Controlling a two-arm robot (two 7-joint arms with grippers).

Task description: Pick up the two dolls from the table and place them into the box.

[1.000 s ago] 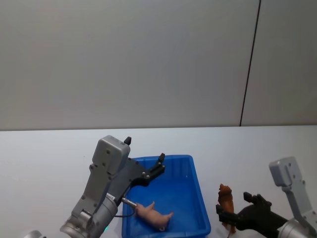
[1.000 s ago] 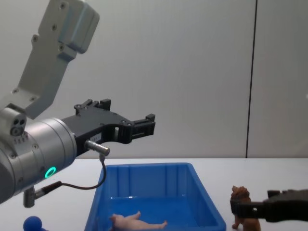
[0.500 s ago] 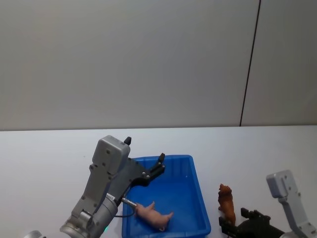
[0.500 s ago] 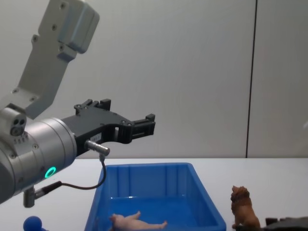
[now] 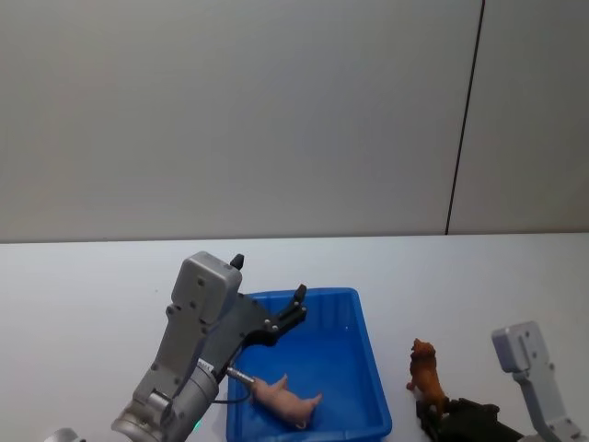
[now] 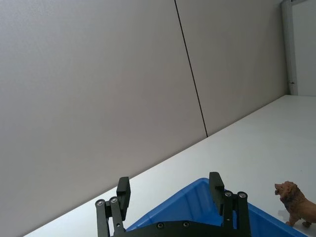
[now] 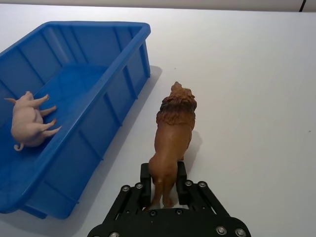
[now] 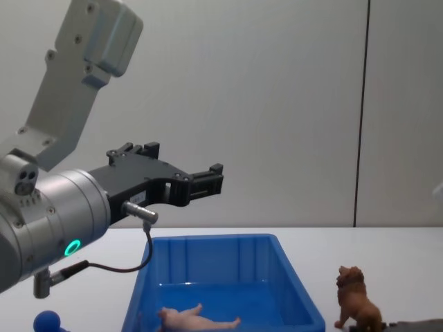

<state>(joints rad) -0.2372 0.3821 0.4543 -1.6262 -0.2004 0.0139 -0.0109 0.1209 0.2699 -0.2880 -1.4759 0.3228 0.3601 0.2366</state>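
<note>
At the lion's hindquarters, the right gripper (image 7: 164, 181) had both fingers closed in on the hind legs, one from each side. They touched as far as the wrist view showed, so I judged it a low grip on the lion (image 7: 174, 129) and nothing else. Whether the feet were on the table (image 7: 247, 74) or just off it, I could not tell.

Head view: the lion's long axis ran twelve to six o'clock, with the mane at twelve and the rump at six, toward the gripper. The blue box (image 7: 123, 27) lay just beside it at nine o'clock, its long wall roughly parallel to the lion. The pink pig (image 7: 28, 123) lay on its side inside, toward the six o'clock end, so one doll was counted as placed.

Judgement: the coming move is a lift above the rim, then a carry toward nine o'clock. With so low a hold, the lion may pivot.

The left gripper (image 6: 169, 190) hung empty over the box's eleven o'clock part, fingers wide apart. It could crowd the drop.
</note>
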